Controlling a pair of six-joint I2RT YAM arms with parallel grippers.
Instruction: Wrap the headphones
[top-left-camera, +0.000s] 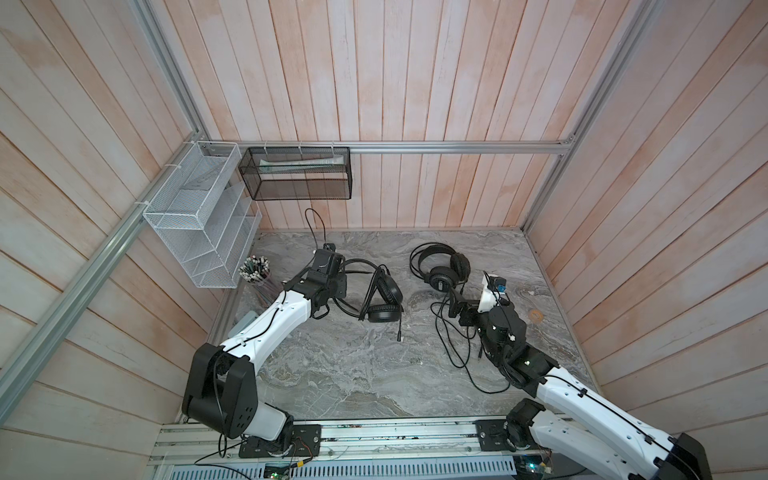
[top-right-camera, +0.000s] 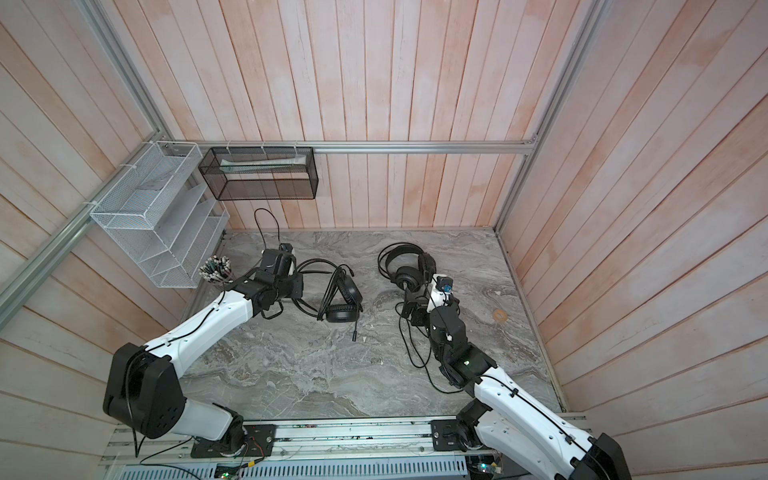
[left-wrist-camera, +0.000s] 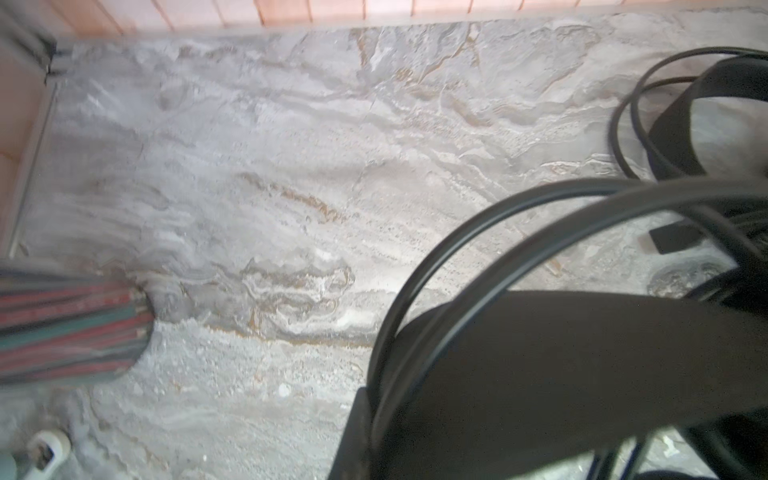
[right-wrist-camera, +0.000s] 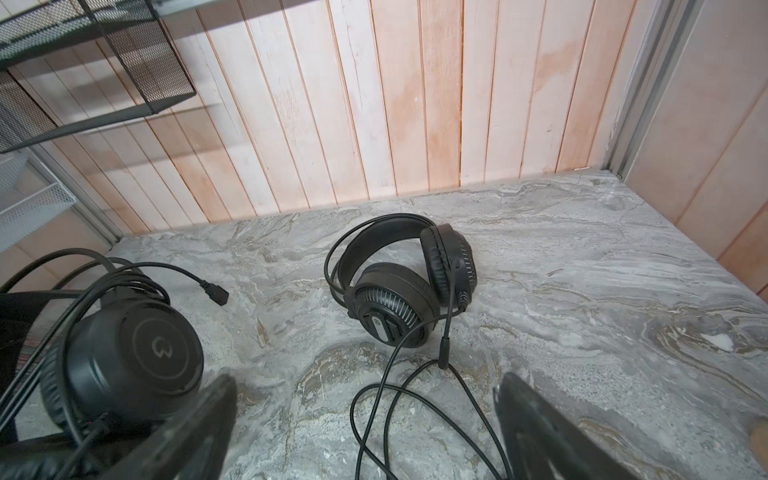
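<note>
- You're at the start of the second headset: the right gripper hovers with its jaws spread as wide as they go and nothing between the pads
- The grille headset lies near the surface's back edge, right of the middle, one cup down and the other tipped up
- Its cable runs loose from the cup, passes under the open jaws and trails in slack bends toward the front-right corner, so none of it looks wrapped yet
- The smooth headset lies left of the middle, with its cord already gathered in loops by the band and the plug end free on the surface
- The left gripper sits closed just beside those loops; the wrist view shows them running right against it, but you cannot tell whether a strand is actually pinched
- Next, by my reading, bring the right gripper down over one strand close to the grille cup, close on that strand alone, then lead it round the band
- Watch the crossings in the slack: grabbing two strands together would probably drag the headset along
- Keep the left gripper where it is, so the loops don't spring apart
</note>
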